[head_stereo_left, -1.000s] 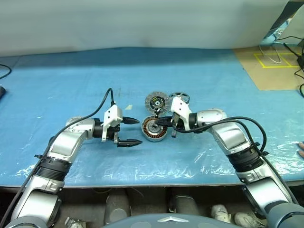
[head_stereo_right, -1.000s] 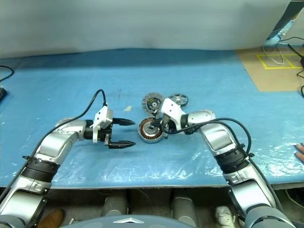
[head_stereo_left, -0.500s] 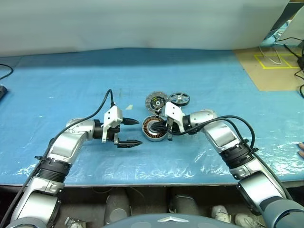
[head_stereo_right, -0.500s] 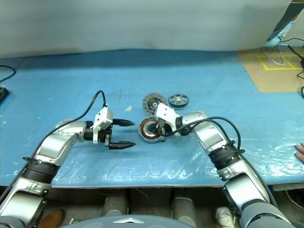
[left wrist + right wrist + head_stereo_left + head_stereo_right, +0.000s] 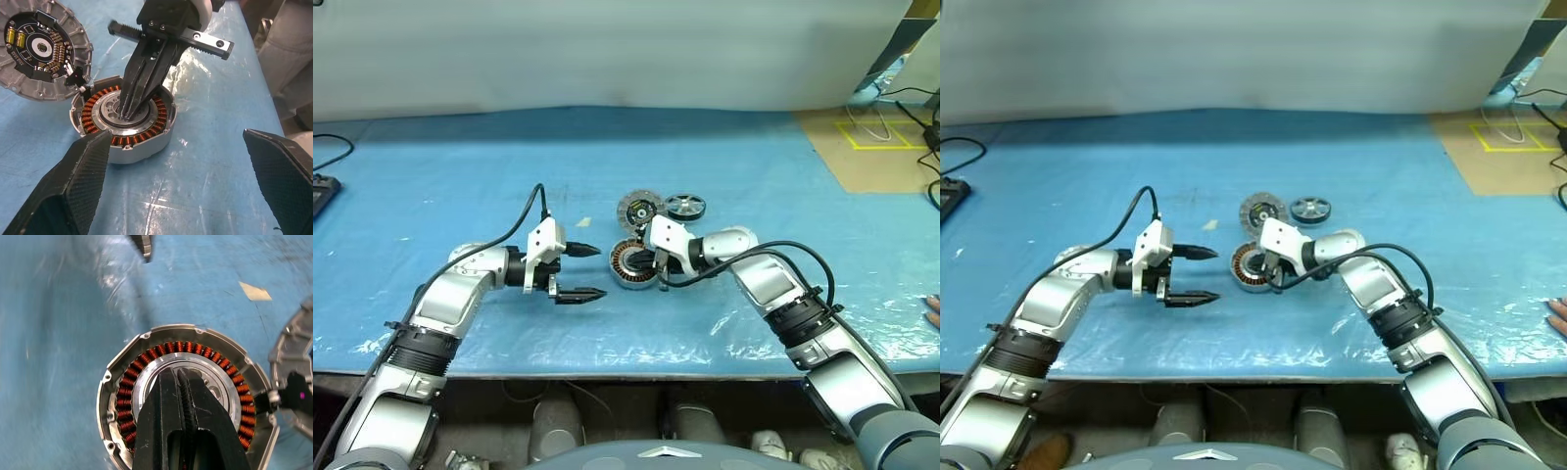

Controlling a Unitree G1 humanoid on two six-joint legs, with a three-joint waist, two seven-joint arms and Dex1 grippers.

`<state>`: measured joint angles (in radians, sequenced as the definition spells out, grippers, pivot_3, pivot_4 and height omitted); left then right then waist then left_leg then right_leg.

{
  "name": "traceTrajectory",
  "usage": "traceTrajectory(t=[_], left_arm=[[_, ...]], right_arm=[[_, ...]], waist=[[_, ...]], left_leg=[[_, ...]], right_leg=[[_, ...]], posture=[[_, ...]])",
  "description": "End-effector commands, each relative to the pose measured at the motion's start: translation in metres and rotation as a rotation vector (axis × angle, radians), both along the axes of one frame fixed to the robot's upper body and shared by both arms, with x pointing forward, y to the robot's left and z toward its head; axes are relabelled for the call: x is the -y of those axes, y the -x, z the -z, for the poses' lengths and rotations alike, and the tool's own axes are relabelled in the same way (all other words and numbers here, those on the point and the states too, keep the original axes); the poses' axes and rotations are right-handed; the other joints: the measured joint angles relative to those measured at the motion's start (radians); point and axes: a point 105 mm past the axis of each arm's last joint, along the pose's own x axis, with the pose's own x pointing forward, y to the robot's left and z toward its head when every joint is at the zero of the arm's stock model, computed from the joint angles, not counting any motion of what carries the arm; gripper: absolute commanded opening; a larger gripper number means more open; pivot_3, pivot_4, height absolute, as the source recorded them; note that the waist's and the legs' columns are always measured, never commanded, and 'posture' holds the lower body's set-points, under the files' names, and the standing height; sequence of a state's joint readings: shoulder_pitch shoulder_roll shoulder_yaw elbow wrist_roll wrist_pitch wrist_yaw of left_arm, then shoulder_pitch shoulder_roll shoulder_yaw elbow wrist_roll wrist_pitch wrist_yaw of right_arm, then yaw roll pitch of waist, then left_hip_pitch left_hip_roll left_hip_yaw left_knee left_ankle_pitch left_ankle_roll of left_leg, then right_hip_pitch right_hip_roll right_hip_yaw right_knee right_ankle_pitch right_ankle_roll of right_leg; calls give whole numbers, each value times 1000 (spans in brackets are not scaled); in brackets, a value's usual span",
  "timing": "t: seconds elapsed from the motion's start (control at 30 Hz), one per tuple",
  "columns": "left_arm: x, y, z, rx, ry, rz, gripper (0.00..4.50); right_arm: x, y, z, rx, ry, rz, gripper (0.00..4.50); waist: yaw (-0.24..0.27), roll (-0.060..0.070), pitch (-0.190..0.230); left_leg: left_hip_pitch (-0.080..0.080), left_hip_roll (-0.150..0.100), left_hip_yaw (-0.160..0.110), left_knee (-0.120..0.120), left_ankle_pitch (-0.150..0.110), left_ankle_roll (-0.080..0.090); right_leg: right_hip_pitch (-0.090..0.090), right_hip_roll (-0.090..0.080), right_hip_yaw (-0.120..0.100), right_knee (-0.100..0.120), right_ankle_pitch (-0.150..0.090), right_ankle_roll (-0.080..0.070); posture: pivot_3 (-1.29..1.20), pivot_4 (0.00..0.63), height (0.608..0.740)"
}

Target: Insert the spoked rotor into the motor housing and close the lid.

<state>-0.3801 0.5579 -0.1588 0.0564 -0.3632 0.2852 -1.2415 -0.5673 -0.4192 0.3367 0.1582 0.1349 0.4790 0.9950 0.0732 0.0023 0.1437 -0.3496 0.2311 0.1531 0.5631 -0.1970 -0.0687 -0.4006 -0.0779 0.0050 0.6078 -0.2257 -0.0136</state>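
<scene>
Left gripper (image 5: 589, 271) hovers over the blue table cover (image 5: 431, 196) with both fingers spread wide and nothing between them, just beside the motor housing (image 5: 631, 264). Right gripper (image 5: 128, 111) is clenched on nothing, its closed tips resting in the silver hub inside the copper windings; the lid (image 5: 640, 209) lies touching the housing's far edge, and the spoked rotor (image 5: 685, 206) sits just beside the lid, not yet inserted. Recommended procedure: withdraw the closed tips straight up to avoid scraping the windings, then grasp the rotor by its rim and lower it level and centred onto the hub.
</scene>
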Motion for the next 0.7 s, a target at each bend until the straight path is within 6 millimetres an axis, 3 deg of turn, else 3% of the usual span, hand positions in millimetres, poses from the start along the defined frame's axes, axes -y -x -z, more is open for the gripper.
traceTrajectory(t=[0.03,0.13,0.3,0.5,0.7], left_arm=[[5,0,-15,50,29,19,4500],[6,2,-14,48,22,28,4500],[6,2,-14,49,19,30,4500],[5,1,-14,50,16,30,4500],[5,1,-14,50,14,27,4500]], right_arm=[[2,-3,-43,-38,-200,57,34],[0,2,-69,-40,-300,42,34],[2,5,-79,-67,-350,51,34],[0,23,-35,-31,-96,-27,34],[3,21,-23,-22,-43,-33,34]], waist=[[-2,0,2],[-4,0,3],[-5,0,3],[-3,0,3],[-5,0,3]], left_leg=[[-3,0,0,0,1,-2],[-8,4,0,0,3,-4],[-21,7,0,-1,5,-2],[-23,7,-1,-2,2,-6],[-20,7,0,2,2,-6]], right_leg=[[-3,0,0,0,2,-3],[-9,4,-1,1,3,-4],[-22,9,-3,0,4,-1],[-23,9,-4,-2,4,-1],[-22,8,-1,2,2,-5]], posture=[[0,150,740],[0,150,740],[0,150,740],[0,150,740],[0,150,740]])
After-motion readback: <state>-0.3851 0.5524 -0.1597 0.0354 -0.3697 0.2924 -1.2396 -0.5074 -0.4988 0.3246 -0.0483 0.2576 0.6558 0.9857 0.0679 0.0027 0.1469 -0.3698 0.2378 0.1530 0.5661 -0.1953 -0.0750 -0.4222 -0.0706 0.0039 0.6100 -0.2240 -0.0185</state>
